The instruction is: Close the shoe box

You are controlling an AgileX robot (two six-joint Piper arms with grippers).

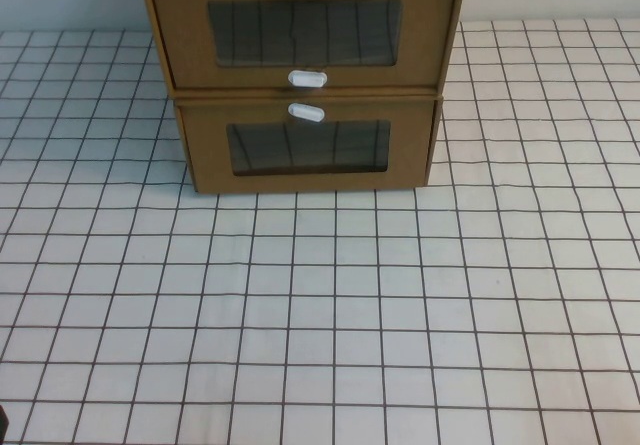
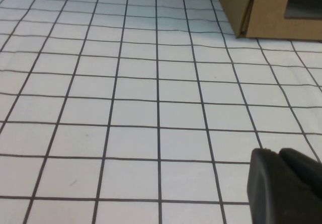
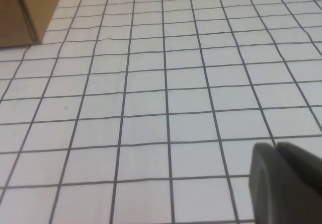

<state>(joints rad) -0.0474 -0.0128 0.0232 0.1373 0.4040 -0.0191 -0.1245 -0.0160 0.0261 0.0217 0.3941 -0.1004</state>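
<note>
The shoe box (image 1: 304,27), brown cardboard with a clear window and a white pull (image 1: 307,78) below it, sits at the back centre on top of a like box. Its front panel looks wider than the box beneath; I cannot tell how far it stands out. My left gripper (image 2: 277,152) is shut and empty, low over the table and well short of the boxes. My right gripper (image 3: 275,146) is also shut and empty, over the table on the other side. Neither gripper shows in the high view.
The lower cardboard box (image 1: 308,145) has its white pull (image 1: 306,113) above its window and rests on the white gridded tablecloth (image 1: 330,305). Its corner shows in the left wrist view (image 2: 266,12) and in the right wrist view (image 3: 25,7).
</note>
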